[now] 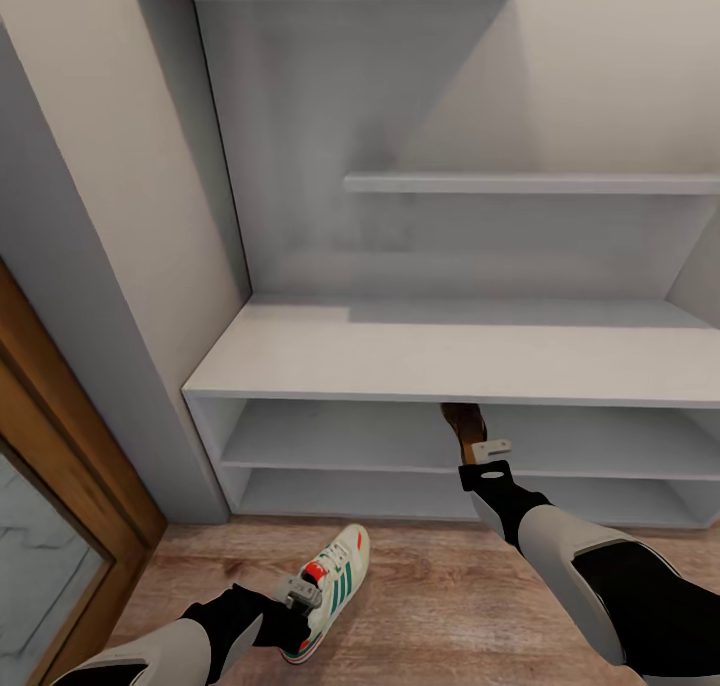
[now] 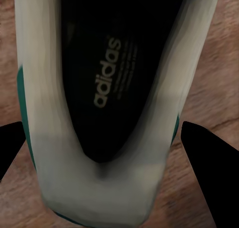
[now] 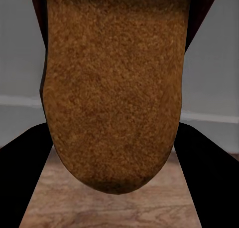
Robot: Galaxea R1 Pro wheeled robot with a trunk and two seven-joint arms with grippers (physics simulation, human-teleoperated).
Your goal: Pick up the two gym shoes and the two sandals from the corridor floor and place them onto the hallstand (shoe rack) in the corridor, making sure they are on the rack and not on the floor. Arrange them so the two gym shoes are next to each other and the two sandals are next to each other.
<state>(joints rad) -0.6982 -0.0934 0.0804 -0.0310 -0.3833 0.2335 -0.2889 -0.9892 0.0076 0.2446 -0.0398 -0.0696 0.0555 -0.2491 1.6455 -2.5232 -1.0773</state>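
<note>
The left gripper (image 1: 300,594) reached low, its fingers apart astride a gym shoe (image 1: 330,588) on the corridor floor (image 1: 440,606) before the hallstand (image 1: 450,366). Farther, the outstretched right gripper (image 1: 478,448) was clamped on a sandal (image 1: 463,423) at the hallstand's upper shelf opening.

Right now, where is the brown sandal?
In the head view, the brown sandal is held by the right gripper at the mouth of the hallstand's upper open shelf compartment, just under the bench top, right of centre.

Pale grey walls (image 1: 110,166), wooden door frame (image 1: 60,436), floating shelf (image 1: 530,182)
</note>
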